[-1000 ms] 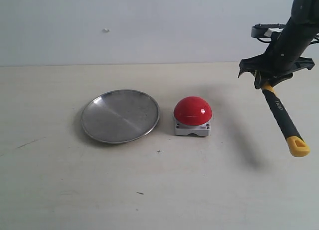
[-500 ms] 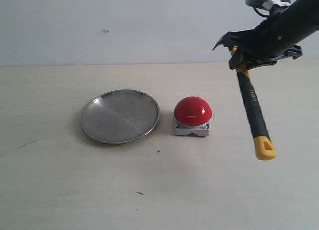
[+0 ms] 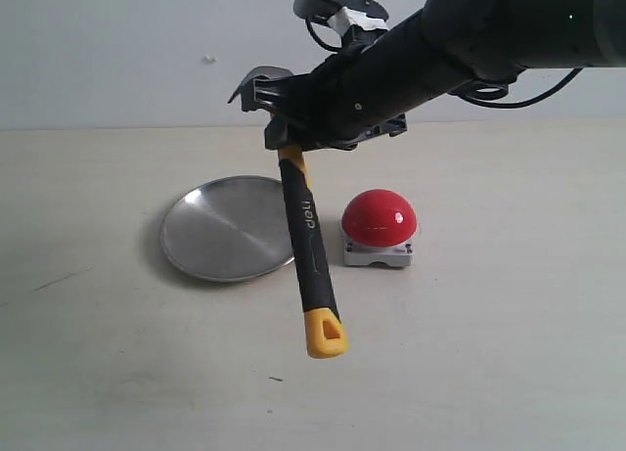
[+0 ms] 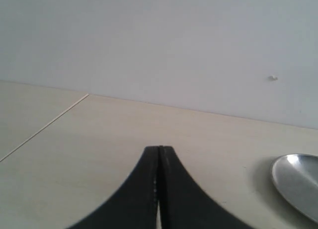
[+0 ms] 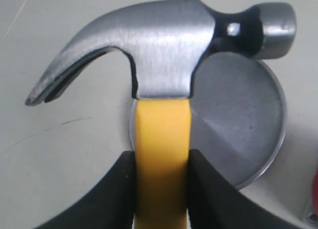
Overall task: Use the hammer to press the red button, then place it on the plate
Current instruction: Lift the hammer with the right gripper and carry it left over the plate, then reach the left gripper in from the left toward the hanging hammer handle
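Note:
My right gripper (image 3: 284, 138) (image 5: 161, 162) is shut on the yellow neck of the hammer (image 3: 311, 250) (image 5: 159, 55), just under its metal head. It reaches across from the right and holds the hammer in the air, handle hanging down over the right edge of the silver plate (image 3: 235, 226) (image 5: 243, 124). The red button (image 3: 379, 219) sits on its grey base just right of the plate, with the hammer handle to its left. My left gripper (image 4: 159, 152) is shut on nothing, well above the table, with the plate's edge (image 4: 298, 182) off to one side.
The pale tabletop (image 3: 489, 353) lies around the plate and button, with a plain wall behind. A thin seam line (image 4: 44, 127) crosses the table in the left wrist view.
The right arm has swung far to the left with the hammer, from right of the button to above the plate's right edge. Plate and button have not moved.

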Motion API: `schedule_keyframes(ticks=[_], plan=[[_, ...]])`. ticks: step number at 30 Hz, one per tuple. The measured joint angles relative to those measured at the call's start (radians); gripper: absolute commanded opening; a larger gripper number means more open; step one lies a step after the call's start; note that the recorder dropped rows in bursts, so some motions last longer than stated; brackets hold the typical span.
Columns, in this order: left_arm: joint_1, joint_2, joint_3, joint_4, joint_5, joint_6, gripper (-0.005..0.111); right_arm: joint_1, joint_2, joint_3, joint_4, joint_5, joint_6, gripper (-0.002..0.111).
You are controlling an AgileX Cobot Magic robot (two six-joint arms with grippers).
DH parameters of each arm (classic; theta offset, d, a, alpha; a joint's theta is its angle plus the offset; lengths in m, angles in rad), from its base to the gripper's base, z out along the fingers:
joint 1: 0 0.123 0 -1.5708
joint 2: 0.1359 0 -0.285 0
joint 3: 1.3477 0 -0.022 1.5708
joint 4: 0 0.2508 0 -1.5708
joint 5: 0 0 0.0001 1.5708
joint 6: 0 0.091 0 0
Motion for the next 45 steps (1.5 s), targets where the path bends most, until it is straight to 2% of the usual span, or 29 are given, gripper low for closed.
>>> schedule_keyframes(ticks=[4,8,10,13,15,27,31,36,42,43,44,45], plan=[[0.0,0.0,0.0,0.0,-0.006,0.006,0.0,0.008,0.0,0.014,0.041,-0.015,0.0,0.0],[0.0,0.0,0.0,0.0,-0.134,-0.004,0.0,0.008,0.001,0.041,0.103,-0.072,-0.024,0.0],[0.0,0.0,0.0,0.0,-0.179,-0.081,0.0,0.008,0.004,0.05,0.129,-0.099,-0.034,0.0],[0.0,0.0,0.0,0.0,-0.196,-0.31,0.0,0.008,0.013,0.055,0.163,-0.127,-0.042,0.0],[0.0,0.0,0.0,0.0,-0.196,-0.379,0.0,0.008,0.023,0.055,0.181,-0.147,-0.045,0.0],[0.0,0.0,0.0,0.0,-0.207,-0.409,0.0,0.074,0.06,0.057,0.267,-0.296,-0.051,0.0],[0.0,0.0,0.002,0.021,-0.289,-0.483,0.0,0.078,0.06,0.057,0.272,-0.305,-0.085,0.0],[-0.017,0.139,0.001,0.309,-0.498,-0.715,0.0,0.078,0.06,0.057,0.274,-0.311,-0.101,0.0],[-0.02,0.567,-0.126,0.643,-0.574,-0.951,0.0,0.078,0.06,0.057,0.277,-0.309,-0.103,0.0],[-0.02,0.726,-0.194,0.828,-0.661,-1.088,0.0,0.078,0.06,0.057,0.277,-0.309,-0.103,0.0],[-0.02,0.789,-0.232,0.899,-0.71,-1.149,0.0,0.078,0.06,0.057,0.277,-0.309,-0.103,0.0],[-0.02,0.943,-0.314,1.064,-0.846,-1.247,0.0,0.078,0.06,0.057,0.277,-0.307,-0.103,0.0]])
